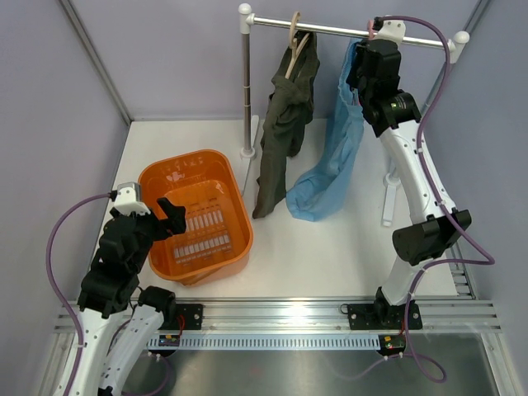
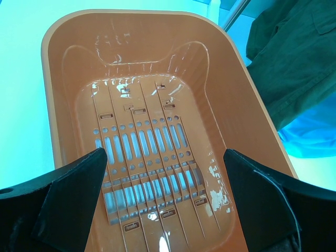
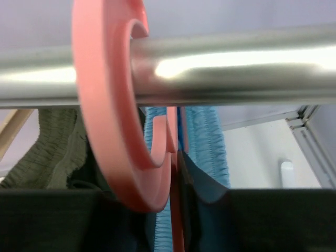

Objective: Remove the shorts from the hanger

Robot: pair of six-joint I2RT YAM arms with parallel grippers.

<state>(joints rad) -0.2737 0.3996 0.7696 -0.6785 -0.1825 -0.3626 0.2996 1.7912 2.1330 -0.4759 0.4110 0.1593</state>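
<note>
The light blue shorts (image 1: 334, 157) hang from a pink hanger (image 1: 371, 31) on the metal rail (image 1: 330, 30), their lower end on the table. The dark olive shorts (image 1: 285, 124) hang from a wooden hanger (image 1: 294, 37) to their left. My right gripper (image 1: 367, 58) is up at the rail. In the right wrist view its jaws (image 3: 176, 220) are closed on the pink hanger (image 3: 100, 105) just under the hook, with the blue waistband (image 3: 210, 142) beside it. My left gripper (image 1: 169, 210) is open and empty over the orange basket (image 1: 239, 198).
The rack's upright post (image 1: 246, 91) stands behind the basket, and a second white post (image 1: 388, 194) is at the right. The left wrist view shows the basket's rim (image 2: 52, 94), with olive shorts (image 2: 294, 58) and blue shorts (image 2: 315, 136) beyond its right side.
</note>
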